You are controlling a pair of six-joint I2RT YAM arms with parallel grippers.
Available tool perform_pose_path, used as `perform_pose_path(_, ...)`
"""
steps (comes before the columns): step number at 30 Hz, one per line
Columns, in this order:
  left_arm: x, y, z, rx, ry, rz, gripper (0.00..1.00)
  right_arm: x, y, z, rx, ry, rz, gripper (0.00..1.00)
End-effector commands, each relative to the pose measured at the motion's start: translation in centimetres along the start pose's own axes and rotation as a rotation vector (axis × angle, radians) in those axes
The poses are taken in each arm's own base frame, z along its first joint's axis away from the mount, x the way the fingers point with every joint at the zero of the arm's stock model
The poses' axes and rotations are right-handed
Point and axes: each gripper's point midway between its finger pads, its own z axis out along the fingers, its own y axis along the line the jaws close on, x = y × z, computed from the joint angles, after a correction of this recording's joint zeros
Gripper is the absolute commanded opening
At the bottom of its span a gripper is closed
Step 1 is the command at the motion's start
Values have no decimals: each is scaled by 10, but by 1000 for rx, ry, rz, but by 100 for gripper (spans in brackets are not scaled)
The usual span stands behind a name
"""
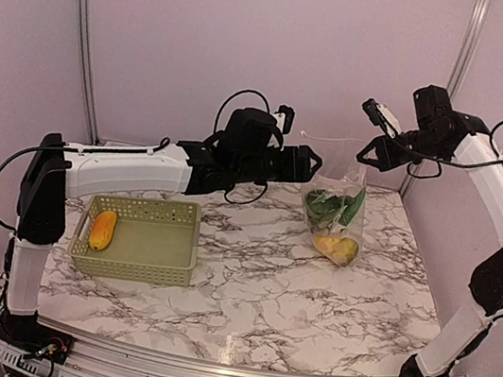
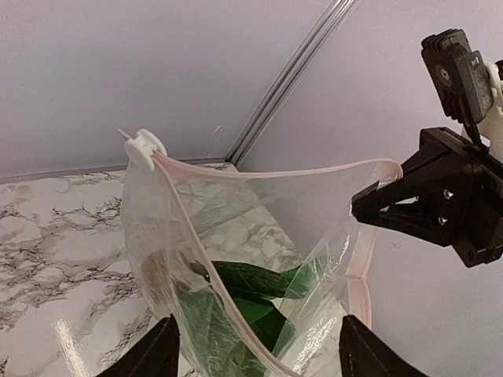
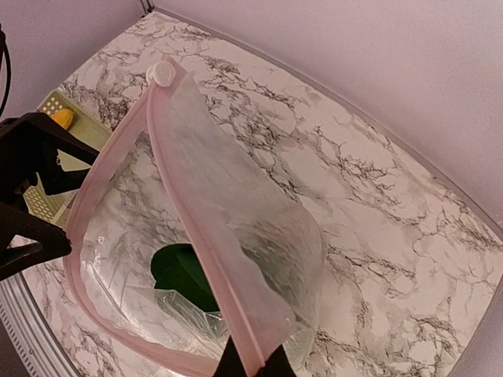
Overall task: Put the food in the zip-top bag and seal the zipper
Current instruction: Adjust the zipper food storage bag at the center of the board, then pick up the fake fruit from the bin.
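Basket (image 1: 133,270): pale green; holds the one orange-yellow piece (image 1: 102,229) outside the bag, long axis near-to-far.
Left gripper (image 1: 308,164): jaws apart, empty, at the bag mouth; the piece lies lower and leftward, nearer this arm.
Zip-top bag (image 1: 336,188): hanging open, green vegetables (image 1: 330,209) and yellow fruit (image 1: 337,250) inside.
Right gripper (image 1: 364,154): pinched on the zipper edge (image 2: 275,174).

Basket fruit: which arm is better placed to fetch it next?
Likely left. The left jaws stand open and empty, and the orange-yellow fruit lies in the basket on that side. The right jaws are shut on the zip-top bag rim, holding it up.
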Motion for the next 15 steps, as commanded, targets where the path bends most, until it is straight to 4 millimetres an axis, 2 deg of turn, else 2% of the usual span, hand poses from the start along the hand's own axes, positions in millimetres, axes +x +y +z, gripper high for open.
perform_pose_path(1, -19, 0, -44, -18, -24, 119, 76, -21, 0, -13, 1, -76, -27, 0)
perform_pose_path(4, -3, 26, -79, -114, 35, 170, 79, -16, 13, -10, -73, -79, -34, 0)
perform_pose_path(6, 14, 52, -105, -200, 88, 206, 80, -11, 22, -10, -125, -81, -37, 0)
perform_pose_path(7, 25, 67, -119, -251, 134, 227, 80, -10, 26, -10, -144, -82, -36, 0)
perform_pose_path(11, 48, 128, -174, -470, 224, 266, 81, -3, 35, -9, -189, -82, -34, 0)
perform_pose_path(15, 55, 185, -215, -708, 280, 297, 81, 4, 40, -7, -217, -74, -31, 0)
